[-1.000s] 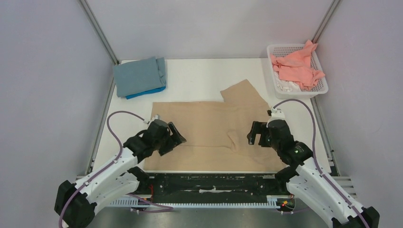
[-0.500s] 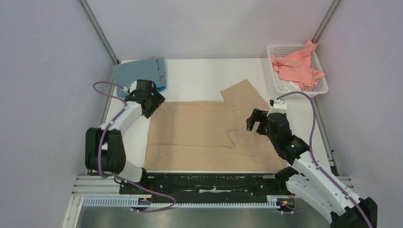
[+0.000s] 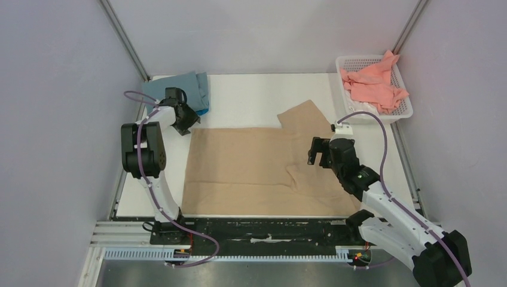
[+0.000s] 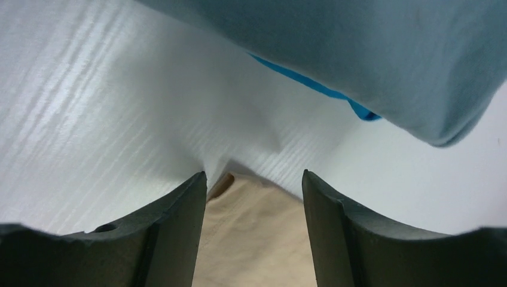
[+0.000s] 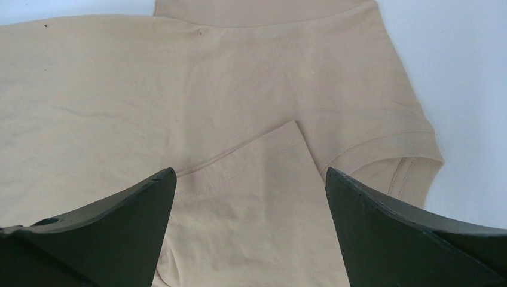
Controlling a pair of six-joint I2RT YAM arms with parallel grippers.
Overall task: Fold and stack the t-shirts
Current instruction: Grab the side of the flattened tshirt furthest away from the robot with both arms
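Observation:
A beige-tan t-shirt (image 3: pixel 257 167) lies spread flat on the white table, one sleeve pointing to the far right. My left gripper (image 3: pixel 186 124) is open at the shirt's far left corner (image 4: pixel 251 239), which shows between its fingers. My right gripper (image 3: pixel 318 156) is open and empty just above the shirt's right part (image 5: pixel 239 119), over a folded-in sleeve. A folded dusty grey-blue shirt (image 3: pixel 173 95) lies on a bright blue one (image 3: pixel 182 116) at the far left; both show in the left wrist view (image 4: pixel 359 54). A salmon pink shirt (image 3: pixel 373 84) lies crumpled in the basket.
The white lattice basket (image 3: pixel 406 110) stands at the far right corner. Metal frame posts rise at both far corners. A black rail (image 3: pixel 263 230) runs along the table's near edge.
My left arm has swung from the shirt's near left edge out to its far left corner, beside the folded stack. My right gripper has moved slightly farther away over the shirt.

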